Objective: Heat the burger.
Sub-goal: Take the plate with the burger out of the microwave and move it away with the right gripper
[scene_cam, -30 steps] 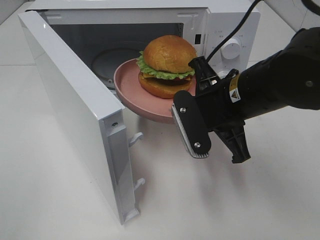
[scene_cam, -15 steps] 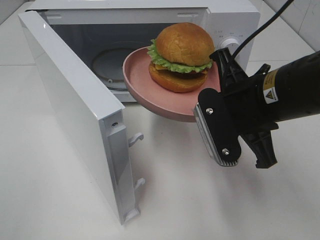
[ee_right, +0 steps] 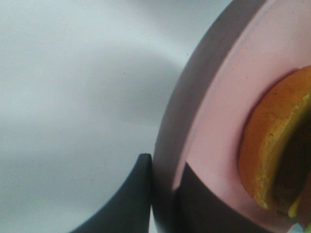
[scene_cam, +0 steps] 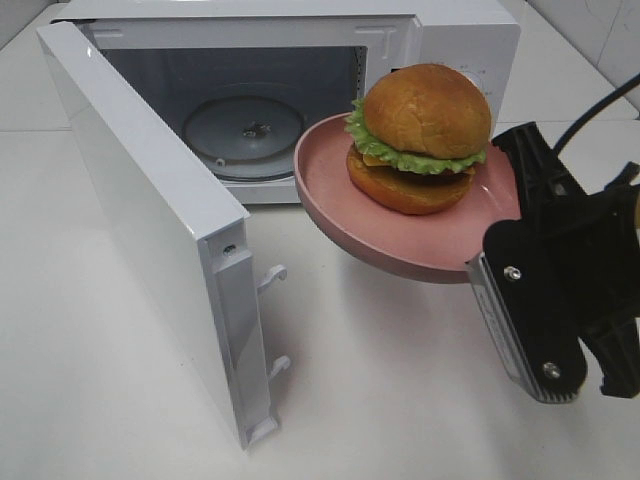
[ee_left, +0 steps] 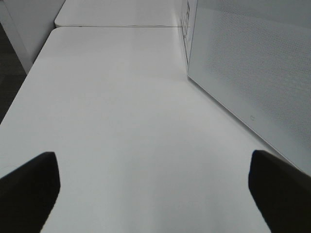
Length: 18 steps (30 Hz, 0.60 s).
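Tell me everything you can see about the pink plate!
The pink plate is round and shallow with a raised rim, smooth and matte, maybe plastic or ceramic. It is up in the air, tilted, just outside the open microwave, not touching the table. The burger sits on it, bun on top, lettuce sticking out. The right hand pinches its rim, one finger above and one below. Nothing else touches it.
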Each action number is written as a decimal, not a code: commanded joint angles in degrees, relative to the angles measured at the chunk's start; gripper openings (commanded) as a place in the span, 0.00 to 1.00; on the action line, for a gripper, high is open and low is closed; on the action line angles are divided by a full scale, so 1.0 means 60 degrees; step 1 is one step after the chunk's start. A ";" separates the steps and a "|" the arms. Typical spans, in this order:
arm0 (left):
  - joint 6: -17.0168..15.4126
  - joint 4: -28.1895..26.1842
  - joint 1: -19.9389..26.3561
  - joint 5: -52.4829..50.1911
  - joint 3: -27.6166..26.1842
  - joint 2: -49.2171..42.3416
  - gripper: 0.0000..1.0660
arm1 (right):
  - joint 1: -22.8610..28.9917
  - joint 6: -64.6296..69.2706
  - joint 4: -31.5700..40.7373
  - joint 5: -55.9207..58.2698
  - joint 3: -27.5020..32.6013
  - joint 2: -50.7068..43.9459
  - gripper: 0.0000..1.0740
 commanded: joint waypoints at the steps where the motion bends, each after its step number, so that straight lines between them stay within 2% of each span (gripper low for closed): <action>1: 0.0000 -0.0029 0.0019 -0.0029 0.0019 -0.0201 0.92 | -0.0019 0.0057 -0.0181 0.0267 0.0229 -0.0859 0.00; 9: 0.0000 -0.0029 0.0019 -0.0029 0.0019 -0.0201 0.92 | -0.0019 0.0506 -0.0258 0.1261 0.0726 -0.2072 0.00; 18: 0.0000 -0.0029 0.0019 -0.0029 0.0019 -0.0201 0.92 | -0.0019 0.1862 -0.1022 0.2712 0.0793 -0.3084 0.00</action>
